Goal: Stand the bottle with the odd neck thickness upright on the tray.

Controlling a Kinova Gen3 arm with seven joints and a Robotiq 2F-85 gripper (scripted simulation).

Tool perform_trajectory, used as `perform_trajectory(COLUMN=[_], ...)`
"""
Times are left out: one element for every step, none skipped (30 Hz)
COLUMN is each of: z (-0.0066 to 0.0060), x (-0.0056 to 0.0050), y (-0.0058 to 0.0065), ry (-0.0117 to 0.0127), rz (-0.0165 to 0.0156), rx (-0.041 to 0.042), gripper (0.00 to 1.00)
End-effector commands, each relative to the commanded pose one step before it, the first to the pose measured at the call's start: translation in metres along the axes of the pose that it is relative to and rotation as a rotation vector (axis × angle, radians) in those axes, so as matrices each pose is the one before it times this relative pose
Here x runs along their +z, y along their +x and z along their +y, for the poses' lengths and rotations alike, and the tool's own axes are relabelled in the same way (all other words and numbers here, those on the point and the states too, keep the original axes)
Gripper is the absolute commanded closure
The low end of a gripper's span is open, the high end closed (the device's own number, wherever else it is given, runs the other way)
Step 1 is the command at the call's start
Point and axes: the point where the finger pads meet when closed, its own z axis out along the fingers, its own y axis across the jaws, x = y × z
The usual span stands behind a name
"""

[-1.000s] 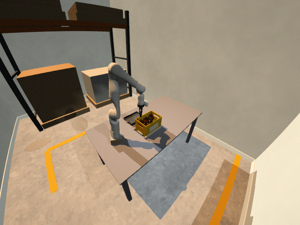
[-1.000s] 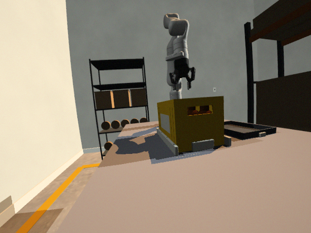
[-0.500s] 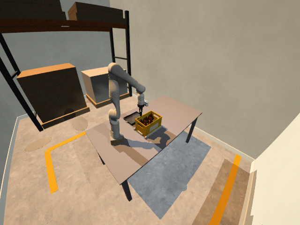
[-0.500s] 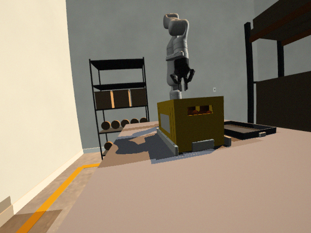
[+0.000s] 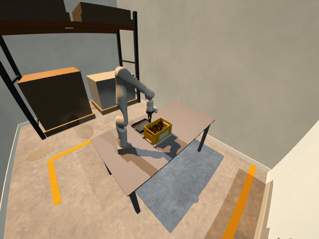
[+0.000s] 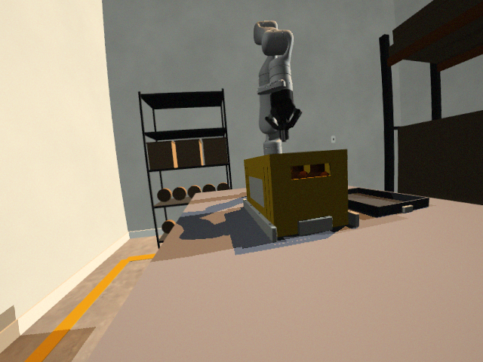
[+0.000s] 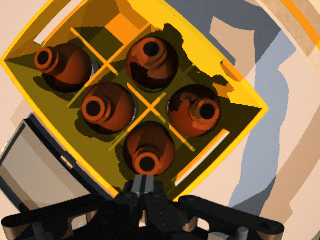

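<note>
A yellow crate (image 5: 157,130) stands on the table and holds several brown bottles, all upright. The wrist view looks down into the crate (image 7: 134,87). Its bottles stand at the far left (image 7: 56,63), the top middle (image 7: 152,59), the centre left (image 7: 106,107), the right (image 7: 195,111) and nearest me (image 7: 148,154). My gripper (image 7: 145,186) is shut on nothing and hangs above the crate's near edge, over the nearest bottle. It also shows in the exterior view (image 6: 283,134), a little above the crate (image 6: 302,191). The black tray (image 5: 140,126) lies beside the crate, empty.
Grey blocks (image 6: 315,225) lie against the crate's base. The tray (image 6: 386,200) is at the crate's right in the exterior view. A black shelf rack (image 6: 187,155) stands behind the table. Large boxes (image 5: 55,98) stand on the floor.
</note>
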Motion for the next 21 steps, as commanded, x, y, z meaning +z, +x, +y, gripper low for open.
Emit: perform_trajectory(z=[-0.00019, 0.0, 0.0, 0.0, 0.0, 0.00004, 0.00027, 0.00068, 0.0012, 0.00179, 0.00242, 0.00305, 0.00364, 0.00418, 0.0, 0.0, 0.00462, 0.00495, 0.00514, 0.00518, 0.00506], x=[-0.00024, 0.0, 0.0, 0.0, 0.0, 0.0, -0.00001, -0.00004, -0.00006, -0.00009, -0.00011, -0.00012, -0.00013, -0.00013, 0.0, 0.0, -0.00011, -0.00009, -0.00007, -0.00004, -0.00002], y=[0.00024, 0.0, 0.0, 0.0, 0.0, 0.00005, 0.00029, 0.00073, 0.00128, 0.0019, 0.00252, 0.00311, 0.00363, 0.00404, 0.0, 0.0, 0.00432, 0.00447, 0.00448, 0.00435, 0.0041], ry=[0.00075, 0.0, 0.0, 0.0, 0.0, -0.00001, -0.00003, -0.00008, -0.00014, -0.0002, -0.00024, -0.00026, -0.00026, -0.00023, 0.0, 0.0, -0.00017, -0.00009, 0.0, 0.00009, 0.00016], rz=[0.0006, 0.0, 0.0, 0.0, 0.0, 0.0, -0.00001, -0.00001, -0.00002, -0.00004, -0.00005, -0.00006, -0.00007, -0.00007, 0.0, 0.0, -0.00006, -0.00005, -0.00002, 0.00001, 0.00005], rx=[0.00002, 0.0, 0.0, 0.0, 0.0, 0.0, 0.00002, 0.00006, 0.0001, 0.00014, 0.00017, 0.00018, 0.00018, 0.00016, 0.0, 0.0, 0.00012, 0.00006, 0.0, -0.00006, -0.00011], gripper=[1.0, 1.0, 1.0, 1.0, 1.0, 1.0, 1.0, 1.0, 1.0, 1.0, 1.0, 1.0, 1.0, 1.0, 1.0, 1.0, 1.0, 1.0, 1.0, 1.0, 1.0])
